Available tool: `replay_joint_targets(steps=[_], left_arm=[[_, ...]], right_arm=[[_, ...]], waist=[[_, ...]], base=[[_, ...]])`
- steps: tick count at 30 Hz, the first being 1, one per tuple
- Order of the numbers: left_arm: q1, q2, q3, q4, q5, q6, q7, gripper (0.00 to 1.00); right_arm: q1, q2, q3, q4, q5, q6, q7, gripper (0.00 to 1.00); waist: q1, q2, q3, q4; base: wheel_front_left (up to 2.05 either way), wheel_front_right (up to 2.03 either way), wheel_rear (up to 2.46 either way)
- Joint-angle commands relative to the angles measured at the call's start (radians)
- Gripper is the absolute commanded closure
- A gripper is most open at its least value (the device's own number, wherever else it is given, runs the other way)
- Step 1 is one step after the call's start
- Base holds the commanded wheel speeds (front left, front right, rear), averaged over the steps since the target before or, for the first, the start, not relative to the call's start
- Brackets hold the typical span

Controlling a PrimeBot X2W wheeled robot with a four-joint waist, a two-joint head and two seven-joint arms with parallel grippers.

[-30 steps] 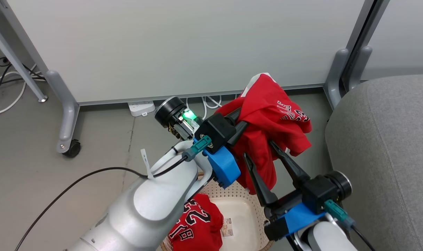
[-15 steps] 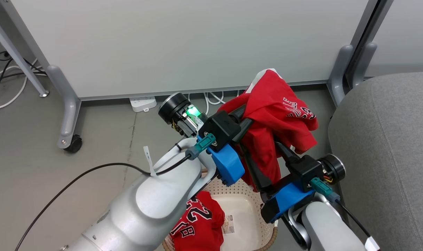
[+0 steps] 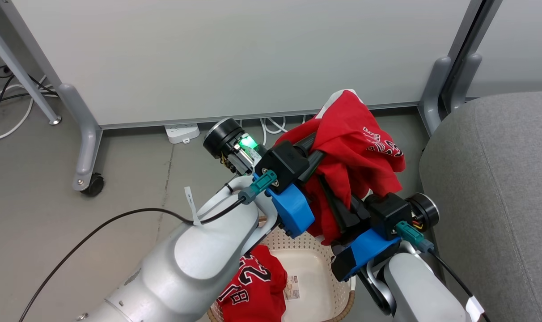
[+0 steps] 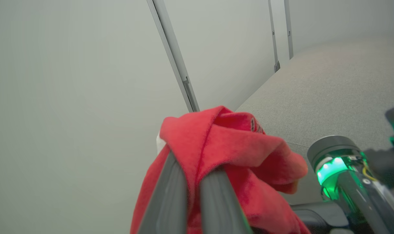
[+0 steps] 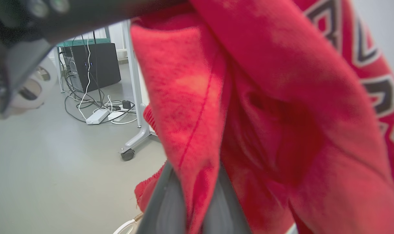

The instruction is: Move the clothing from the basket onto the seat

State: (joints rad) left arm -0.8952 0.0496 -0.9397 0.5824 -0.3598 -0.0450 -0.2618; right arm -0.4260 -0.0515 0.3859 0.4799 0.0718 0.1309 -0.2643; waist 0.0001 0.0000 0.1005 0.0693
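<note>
Now, holding one red garment (image 3: 356, 147) up with both arms. Pinched tight in the left gripper (image 4: 192, 175) at the bunched top fold. Clamped as well in the right gripper (image 5: 193, 182), fingers (image 5: 171, 201) closed on a lower fold just below and to the right of the left grip. Draped over the left gripper as a crumpled bundle, long axis running down from the left grip toward the right grip, lettering turned outward to the right. Lifted well clear of the basket (image 3: 298, 243), down below and back behind both grippers.

Looking right of the grippers for the seat (image 3: 499, 179): close beside the right gripper, farther from the left, top broad and flat, long edge running away ahead. Judging by that, calls for a sideways carry to the right, right arm leading. Worth watching the hanging tail for a snag on the right gripper.

Leaves the numbered jersey (image 3: 248, 286) down in the basket, heaped on its left side beneath the left forearm (image 3: 208, 255), number side up.
</note>
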Motion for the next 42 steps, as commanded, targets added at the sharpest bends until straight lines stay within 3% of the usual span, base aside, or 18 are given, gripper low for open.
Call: replay_joint_targets(steps=[1, 10, 11, 12, 30, 42], left_arm=[[-0.009, 0.002, 0.002, 0.002, -0.003, 0.008, -0.005, 1.00], [-0.014, 0.002, 0.002, 0.005, 0.000, 0.008, -0.005, 1.00], [-0.014, 0.002, 0.002, 0.006, -0.001, 0.009, -0.005, 0.79], [-0.015, 0.002, 0.004, 0.004, -0.002, 0.011, -0.005, 0.00], [-0.010, 0.002, -0.004, 0.018, -0.013, 0.008, -0.005, 0.00], [-0.027, 0.002, -0.012, 0.022, -0.019, 0.005, -0.005, 0.00]], right_arm=[[-0.011, 0.002, 0.005, 0.001, 0.004, 0.000, 0.000, 1.00], [-0.019, 0.002, 0.009, -0.007, 0.012, 0.000, 0.000, 1.00], [-0.020, 0.002, 0.009, -0.008, 0.012, 0.000, 0.000, 1.00], [-0.021, 0.002, 0.009, -0.008, 0.012, 0.000, 0.000, 1.00], [-0.018, 0.002, 0.005, -0.009, 0.011, 0.000, 0.000, 1.00], [-0.031, -0.001, -0.072, -0.030, -0.025, 0.000, 0.000, 1.00]], waist=[[-0.0001, 0.0000, 0.000, -0.001], [-0.0001, 0.0000, 0.010, -0.003], [-0.0001, 0.0000, 0.012, -0.003], [-0.0001, 0.0000, 0.013, -0.003], [-0.0001, 0.0000, 0.018, -0.015], [-0.0001, 0.0000, 0.064, -0.061]], base=[[0.00, 0.00, 0.00], [0.00, 0.00, 0.00], [0.00, 0.00, 0.00], [0.00, 0.00, 0.00], [0.00, 0.00, 0.00], [0.00, 0.00, 0.00]])
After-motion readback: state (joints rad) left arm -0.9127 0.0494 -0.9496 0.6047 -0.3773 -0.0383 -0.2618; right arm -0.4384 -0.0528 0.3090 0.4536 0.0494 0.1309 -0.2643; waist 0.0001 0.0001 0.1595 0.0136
